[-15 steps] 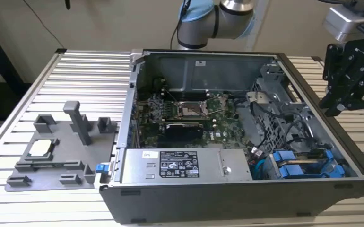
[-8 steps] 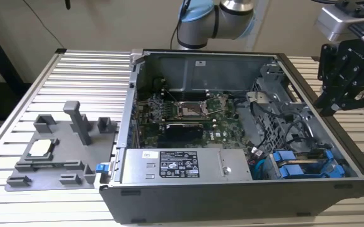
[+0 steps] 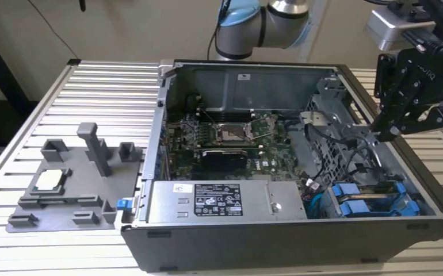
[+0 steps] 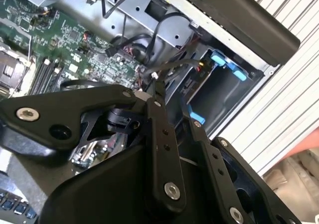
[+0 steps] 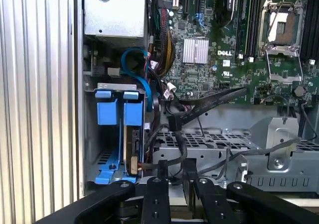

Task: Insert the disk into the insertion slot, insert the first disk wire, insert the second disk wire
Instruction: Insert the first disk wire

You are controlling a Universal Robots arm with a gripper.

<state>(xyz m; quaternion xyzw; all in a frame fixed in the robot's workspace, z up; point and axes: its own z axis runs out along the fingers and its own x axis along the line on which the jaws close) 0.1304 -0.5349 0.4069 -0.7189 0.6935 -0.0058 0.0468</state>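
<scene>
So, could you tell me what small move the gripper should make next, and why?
Probably a short descent toward the loose black cables: the blue drive carriers already sit in the drive cage, and the gripper hangs above those cables beside it.

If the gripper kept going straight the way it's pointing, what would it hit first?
Most likely the black cables running across the grey drive cage, just ahead of the gripper; depth is unclear, so the cage may come first.
</scene>
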